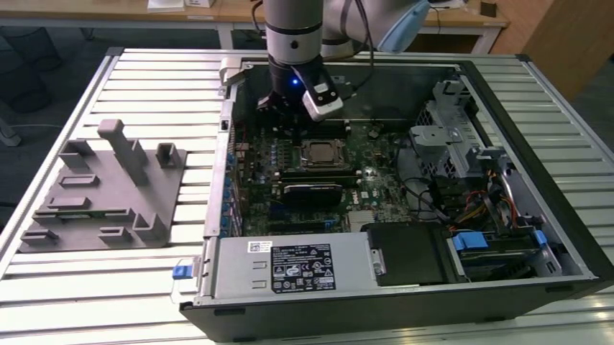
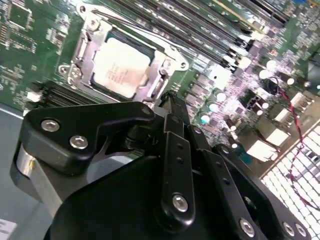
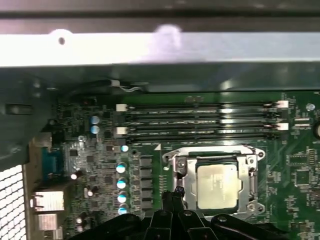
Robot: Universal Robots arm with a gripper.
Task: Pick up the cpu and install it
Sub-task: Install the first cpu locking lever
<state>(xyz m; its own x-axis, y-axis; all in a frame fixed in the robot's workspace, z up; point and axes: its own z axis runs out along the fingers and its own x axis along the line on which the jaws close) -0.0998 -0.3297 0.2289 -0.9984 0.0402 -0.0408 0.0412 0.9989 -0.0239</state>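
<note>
Hovering just beside the seated cpu [image 3: 216, 186], the gripper [image 3: 168, 195] is closed on nothing.

Bench [image 1: 144, 79]: slatted metal top, as I see it in the exterior view. Items directly on it, two: grey fixture [image 1: 101, 194], exterior view's left; open computer case [image 1: 384, 316], just beside it.

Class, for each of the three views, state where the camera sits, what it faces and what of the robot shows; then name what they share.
Exterior view: off the arm, high, looking down into the open computer case; arm and claw show.
Second wrist view: on the arm, looking along the claw at the cpu.
First wrist view: on the arm, facing the motherboard; claw shows.
Shared: the cpu in its socket.
</note>
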